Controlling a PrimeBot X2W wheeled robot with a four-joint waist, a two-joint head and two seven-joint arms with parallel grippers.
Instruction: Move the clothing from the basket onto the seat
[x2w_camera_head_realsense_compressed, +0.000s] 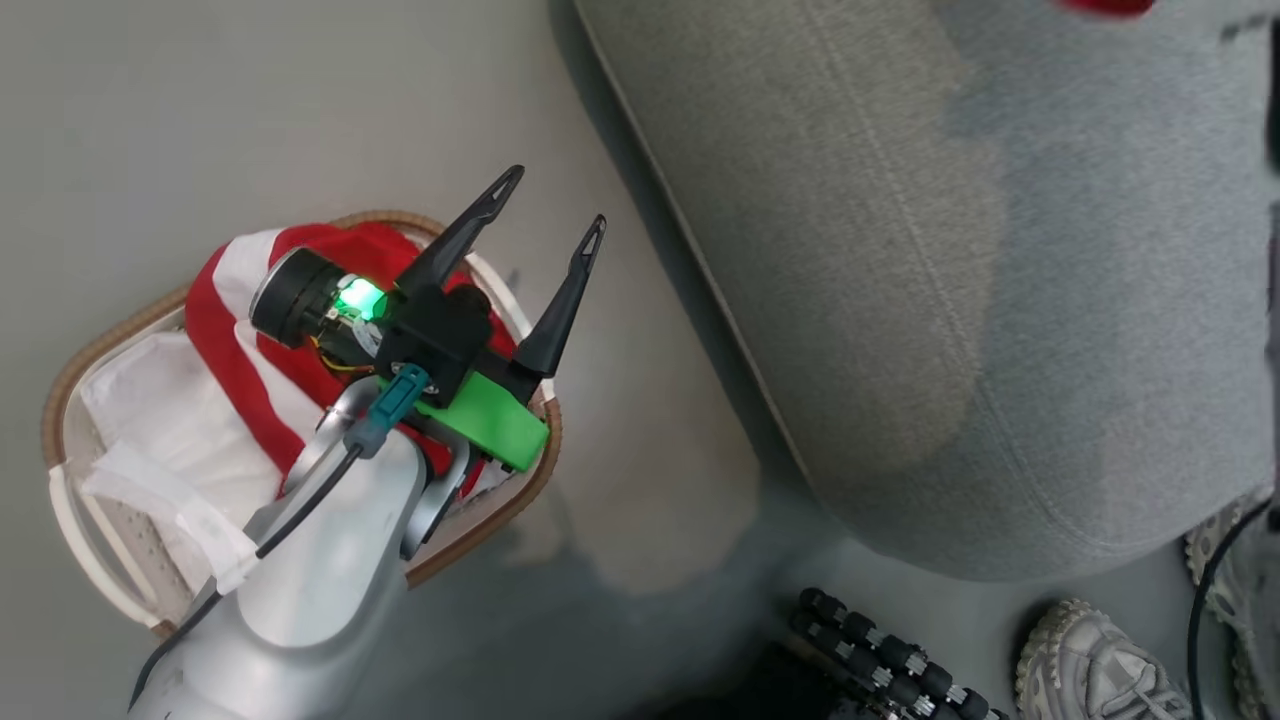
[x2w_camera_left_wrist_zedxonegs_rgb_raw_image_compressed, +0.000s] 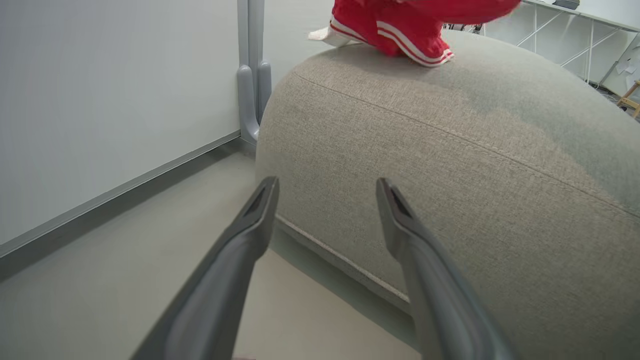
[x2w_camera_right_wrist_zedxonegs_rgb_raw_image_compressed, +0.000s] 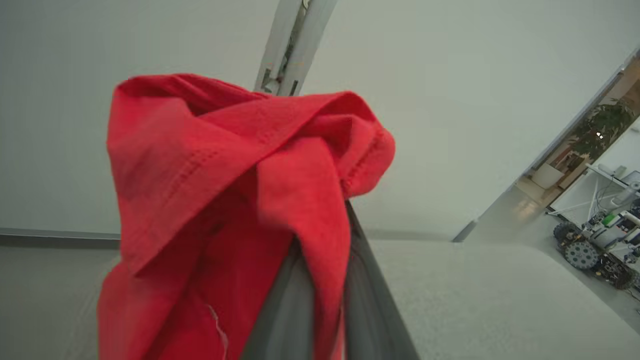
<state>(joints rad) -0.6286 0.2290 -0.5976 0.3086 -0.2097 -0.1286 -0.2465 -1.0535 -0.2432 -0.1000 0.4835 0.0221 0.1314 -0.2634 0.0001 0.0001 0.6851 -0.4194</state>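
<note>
A: Where is the clothing?

B: It is split between two places. One red garment (x2w_camera_head_realsense_compressed: 240, 330), with broad white stripes, lies heaped in the basket (x2w_camera_head_realsense_compressed: 90, 350) on the floor (x2w_camera_head_realsense_compressed: 200, 100), over the white liner (x2w_camera_head_realsense_compressed: 170, 400). The other garment (x2w_camera_right_wrist_zedxonegs_rgb_raw_image_compressed: 225, 175) is up at the sofa (x2w_camera_head_realsense_compressed: 900, 300).

A: What has hold of that one?

B: The right gripper (x2w_camera_right_wrist_zedxonegs_rgb_raw_image_compressed: 327, 280). Its two fingers are clenched on a fold of the red cloth, which bunches over the tips and hides them. In the left wrist view the striped lower end of that garment rests on the sofa's rounded top, and the part above it is blurred.

A: And the left gripper (x2w_camera_head_realsense_compressed: 556, 197)?

B: Released — its fingers are spread wide with nothing between them. In the head view it hangs above the basket, with the red garment under its wrist and its fingertips reaching past the woven rim toward the sofa. Its own camera looks along the fingers at the sofa's side and stitched seam — neither finger touches the fabric.

A: Anything else nearby?

B: A person's pale shoe (x2w_camera_head_realsense_compressed: 1090, 660) is on the floor by the sofa's near corner, well apart from the basket.
</note>
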